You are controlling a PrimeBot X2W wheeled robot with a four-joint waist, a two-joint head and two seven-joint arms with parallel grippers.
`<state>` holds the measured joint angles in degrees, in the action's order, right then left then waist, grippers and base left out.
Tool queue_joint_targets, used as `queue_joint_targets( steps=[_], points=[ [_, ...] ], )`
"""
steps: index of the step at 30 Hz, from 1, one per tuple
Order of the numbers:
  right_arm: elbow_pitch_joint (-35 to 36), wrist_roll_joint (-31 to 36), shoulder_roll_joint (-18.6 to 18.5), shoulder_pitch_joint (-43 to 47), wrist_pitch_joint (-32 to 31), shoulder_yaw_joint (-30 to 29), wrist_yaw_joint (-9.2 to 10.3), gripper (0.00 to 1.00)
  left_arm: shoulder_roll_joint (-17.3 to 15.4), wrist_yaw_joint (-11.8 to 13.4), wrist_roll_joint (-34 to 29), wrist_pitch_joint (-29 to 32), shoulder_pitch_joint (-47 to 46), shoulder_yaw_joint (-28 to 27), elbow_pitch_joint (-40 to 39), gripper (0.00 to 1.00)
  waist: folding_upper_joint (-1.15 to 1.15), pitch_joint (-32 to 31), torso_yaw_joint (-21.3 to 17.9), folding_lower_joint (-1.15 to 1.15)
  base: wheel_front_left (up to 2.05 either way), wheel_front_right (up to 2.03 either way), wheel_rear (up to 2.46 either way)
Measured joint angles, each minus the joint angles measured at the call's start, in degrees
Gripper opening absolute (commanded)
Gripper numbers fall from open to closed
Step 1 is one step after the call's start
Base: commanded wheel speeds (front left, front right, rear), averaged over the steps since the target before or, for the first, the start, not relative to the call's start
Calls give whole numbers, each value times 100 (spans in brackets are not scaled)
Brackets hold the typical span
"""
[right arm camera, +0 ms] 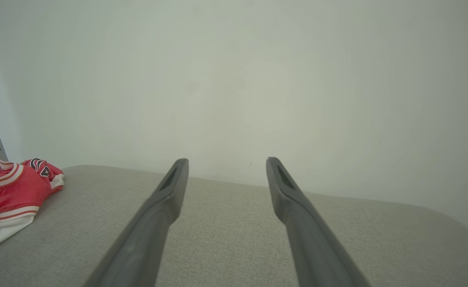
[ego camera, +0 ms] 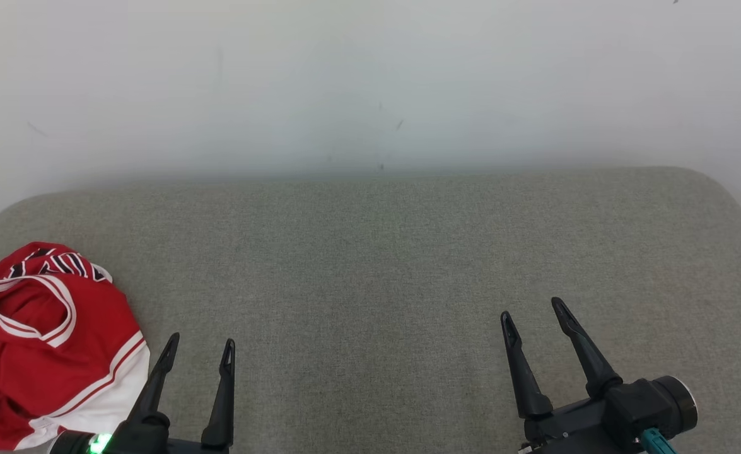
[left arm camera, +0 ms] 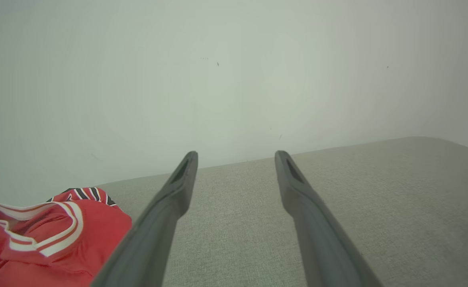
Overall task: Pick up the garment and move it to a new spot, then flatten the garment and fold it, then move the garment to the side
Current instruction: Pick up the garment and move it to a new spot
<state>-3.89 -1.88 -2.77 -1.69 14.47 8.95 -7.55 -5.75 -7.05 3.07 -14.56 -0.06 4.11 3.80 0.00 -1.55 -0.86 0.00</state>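
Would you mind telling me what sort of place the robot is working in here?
Probably an indoor test setup: a grey fabric-covered surface against a bare white wall, with one crumpled red garment on it.

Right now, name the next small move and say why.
Probably swing the left claw left and down onto the jersey. The jersey lies crumpled at the left end of the cushion. The left claw is open, empty and close beside it, while the right claw, also open, is far across the cushion.
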Motion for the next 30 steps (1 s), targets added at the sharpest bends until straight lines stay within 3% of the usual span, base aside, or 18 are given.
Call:
queue_joint_targets(
  steps=[30],
  points=[
    [-144, 146, -3, 38, 67, 116, 0, 100, 11, -10, -125, -40, 72, -10, 71, 100, 0, -57, 82, 0, 0, 0, 0]
  ],
)
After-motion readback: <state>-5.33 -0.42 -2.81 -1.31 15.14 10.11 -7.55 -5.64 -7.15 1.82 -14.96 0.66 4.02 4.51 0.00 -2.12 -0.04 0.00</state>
